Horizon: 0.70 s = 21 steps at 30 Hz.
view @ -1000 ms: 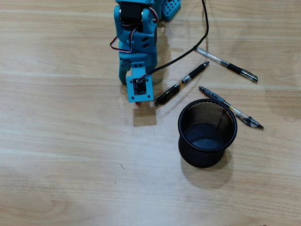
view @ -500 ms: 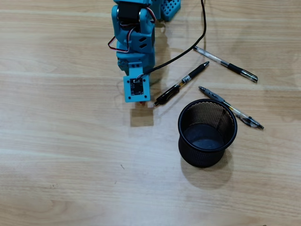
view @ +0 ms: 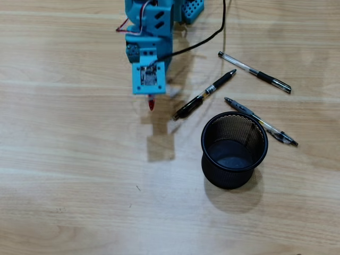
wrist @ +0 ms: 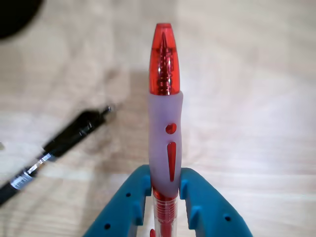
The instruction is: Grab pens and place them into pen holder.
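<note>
Red pen [view: 151,103] mostly hidden under the arm — pen holder [wrist: 15,15] edge-cropped, blurred.

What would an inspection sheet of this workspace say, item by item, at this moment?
Surface: wooden table, bare around the job's things.
Job's things: red pen held in the tool; black pen and two clear pens lie on the table; pen holder upright, no pen seen inside.
Clutter: nothing seen.
Grippers: tool shut on the red pen, the pen's tip sticking out ahead.
Cables: black cable runs from the wrist camera toward the top edge.
Surroundings: nothing seen beyond the table.
</note>
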### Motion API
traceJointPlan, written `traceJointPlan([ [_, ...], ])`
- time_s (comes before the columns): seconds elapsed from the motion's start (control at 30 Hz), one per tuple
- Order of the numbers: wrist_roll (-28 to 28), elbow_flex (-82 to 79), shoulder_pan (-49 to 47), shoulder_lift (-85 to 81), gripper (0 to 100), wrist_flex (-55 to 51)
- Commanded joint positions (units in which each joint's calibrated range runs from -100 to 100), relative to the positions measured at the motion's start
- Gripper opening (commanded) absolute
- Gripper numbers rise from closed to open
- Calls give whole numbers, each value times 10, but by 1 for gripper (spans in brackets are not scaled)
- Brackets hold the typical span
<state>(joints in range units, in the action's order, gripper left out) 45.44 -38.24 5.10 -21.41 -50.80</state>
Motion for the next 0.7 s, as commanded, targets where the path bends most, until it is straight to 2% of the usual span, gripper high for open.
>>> traceJointPlan([
  [0.0,1,48,-1,-106,2,-2],
  [0.3,4,58,-6,-278,2,-1],
  [0.57,5,57,-22,-355,2,-1],
  [0.67,21,57,-37,-366,2,-1],
])
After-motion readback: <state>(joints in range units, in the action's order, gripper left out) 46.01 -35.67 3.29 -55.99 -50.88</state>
